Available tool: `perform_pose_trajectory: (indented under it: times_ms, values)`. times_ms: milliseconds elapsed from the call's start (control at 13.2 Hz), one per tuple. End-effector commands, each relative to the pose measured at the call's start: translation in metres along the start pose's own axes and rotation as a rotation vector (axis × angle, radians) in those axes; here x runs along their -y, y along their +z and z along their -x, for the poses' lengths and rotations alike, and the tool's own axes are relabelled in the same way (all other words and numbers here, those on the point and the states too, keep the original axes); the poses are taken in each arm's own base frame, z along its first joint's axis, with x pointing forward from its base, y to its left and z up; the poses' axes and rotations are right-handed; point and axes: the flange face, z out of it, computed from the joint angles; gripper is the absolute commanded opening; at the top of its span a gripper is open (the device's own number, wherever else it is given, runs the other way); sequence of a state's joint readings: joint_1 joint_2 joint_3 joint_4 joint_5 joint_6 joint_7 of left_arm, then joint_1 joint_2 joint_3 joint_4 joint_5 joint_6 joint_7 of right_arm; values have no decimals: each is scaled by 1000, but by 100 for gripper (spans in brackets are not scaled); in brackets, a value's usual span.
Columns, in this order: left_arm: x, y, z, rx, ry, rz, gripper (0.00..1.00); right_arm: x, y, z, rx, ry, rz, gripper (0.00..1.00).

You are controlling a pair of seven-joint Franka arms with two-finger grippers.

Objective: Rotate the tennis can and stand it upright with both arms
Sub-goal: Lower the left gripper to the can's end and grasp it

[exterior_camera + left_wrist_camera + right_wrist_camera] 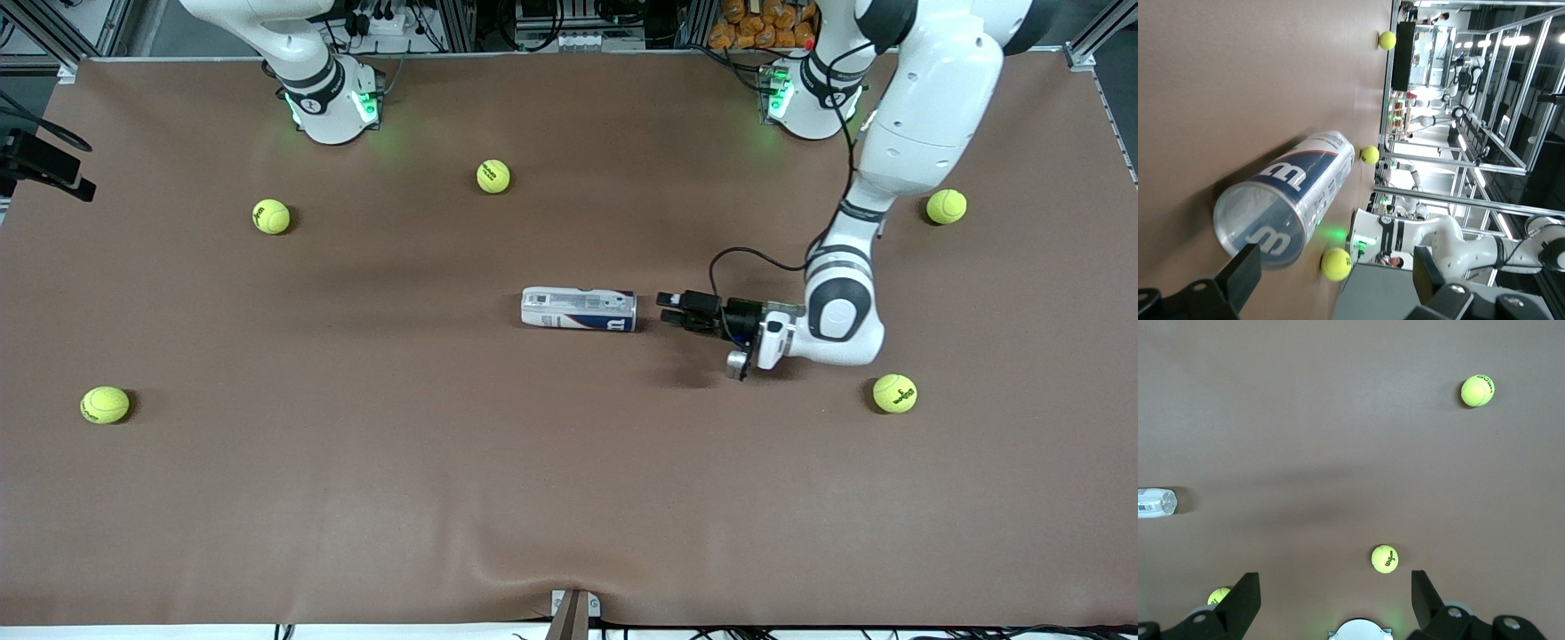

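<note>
The can (579, 309) lies on its side in the middle of the tabletop (569, 498). The left hand (669, 305), fingers apart, is low and level just beside its navy end, probably lined up to push or grip it. The right hand (1335, 600), also apart, waits high up.

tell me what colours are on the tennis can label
White and navy with a red stripe and a white W logo on the tennis can; the left wrist view shows it best.
</note>
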State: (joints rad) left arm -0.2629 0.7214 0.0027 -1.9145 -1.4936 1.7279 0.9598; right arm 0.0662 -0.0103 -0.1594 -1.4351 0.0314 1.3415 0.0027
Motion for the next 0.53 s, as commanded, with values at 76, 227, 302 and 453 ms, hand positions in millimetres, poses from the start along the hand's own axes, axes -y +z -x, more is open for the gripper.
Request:
perform_pose_trajectory:
  times_ms: [76,227,302,453]
  values:
    - [10,14,8,-40,-3,17,100,3,1,4,-2,-22,0,100]
    - [15,22,8,-56,-16,31,88,4,1,4,-1,-25,0,100]
    - [18,22,7,-64,-18,19,79,7,2,4,0,-29,1,100]
    - [19,26,4,-95,-25,23,64,13,4,2,2,-40,4,100]
